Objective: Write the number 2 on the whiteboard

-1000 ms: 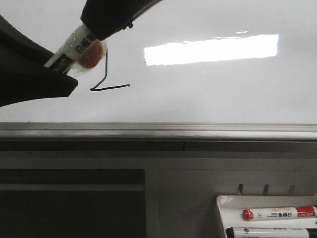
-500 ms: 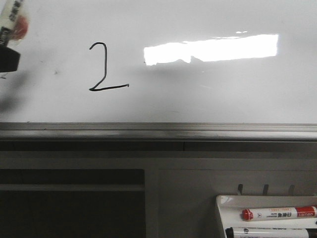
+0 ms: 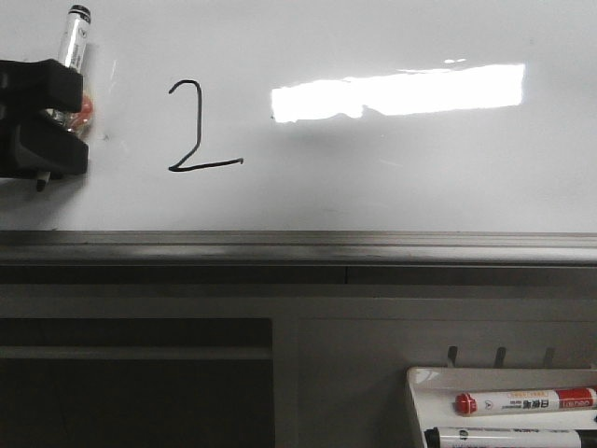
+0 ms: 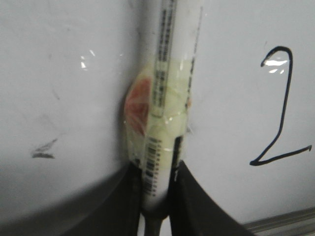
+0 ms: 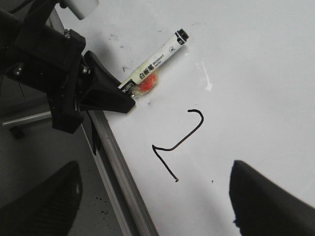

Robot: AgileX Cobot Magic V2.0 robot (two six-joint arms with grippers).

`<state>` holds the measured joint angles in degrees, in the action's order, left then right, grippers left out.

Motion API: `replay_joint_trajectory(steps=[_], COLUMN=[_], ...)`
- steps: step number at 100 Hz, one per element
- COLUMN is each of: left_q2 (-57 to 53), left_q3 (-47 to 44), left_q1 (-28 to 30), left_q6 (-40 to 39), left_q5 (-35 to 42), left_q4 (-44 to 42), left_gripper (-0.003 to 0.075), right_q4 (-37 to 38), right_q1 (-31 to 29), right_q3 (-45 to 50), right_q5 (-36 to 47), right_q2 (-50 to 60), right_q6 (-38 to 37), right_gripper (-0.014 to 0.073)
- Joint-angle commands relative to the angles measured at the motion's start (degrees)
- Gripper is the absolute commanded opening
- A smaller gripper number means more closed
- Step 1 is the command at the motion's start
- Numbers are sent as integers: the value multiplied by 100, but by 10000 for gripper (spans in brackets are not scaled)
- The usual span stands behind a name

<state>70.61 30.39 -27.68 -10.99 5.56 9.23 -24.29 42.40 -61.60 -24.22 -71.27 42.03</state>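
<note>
1. Black ink forms the number 2 (image 3: 199, 126) on the whiteboard (image 3: 392, 187), left of the bright light reflection (image 3: 401, 91); the digit looks complete, with a hooked top, a stem and a flat base stroke.
2. The left claw (image 3: 42, 117) sits at the left edge of the front view, left of the digit and apart from it, clamped on a marker (image 3: 71, 51) whose tip points down below the fingers.
3. The left wrist view shows the marker (image 4: 165, 98) pinched low on its barrel between the two fingers (image 4: 189, 196), with clear tape and a red lump wrapped around the barrel just above them.
4. The marker is judged light, stiff and smooth plastic; the taped band likely adds bulk for a firmer hold, so the barrel near that band is the sensible place to hold it.
5. The whiteboard is rigid and glossy, and fresh ink on it probably smears easily, so nothing should brush the digit.
6. The right claw (image 5: 152, 196) shows only as two dark blurred fingers standing wide apart at the edges of its own view, holding nothing.
7. A tray (image 3: 420, 392) at lower right holds two spare markers.
</note>
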Motion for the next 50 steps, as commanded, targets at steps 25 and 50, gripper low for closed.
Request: replay_joint_trajectory(steps=[25,50], left_q2=[113,113], left_q3=[281,281], left_q1=[-42,-42], left_q6=[-421,-421], left_q5=[-6,-6], left_q4=[250,430], left_gripper=[-20,-20], right_q4=[-99,-103], right_q1=[-28,-28], right_q3=[-203,-203], right_q5=[303,303], right_q2=[176,176], right_q6=[-18,-18], right_gripper=[543,543])
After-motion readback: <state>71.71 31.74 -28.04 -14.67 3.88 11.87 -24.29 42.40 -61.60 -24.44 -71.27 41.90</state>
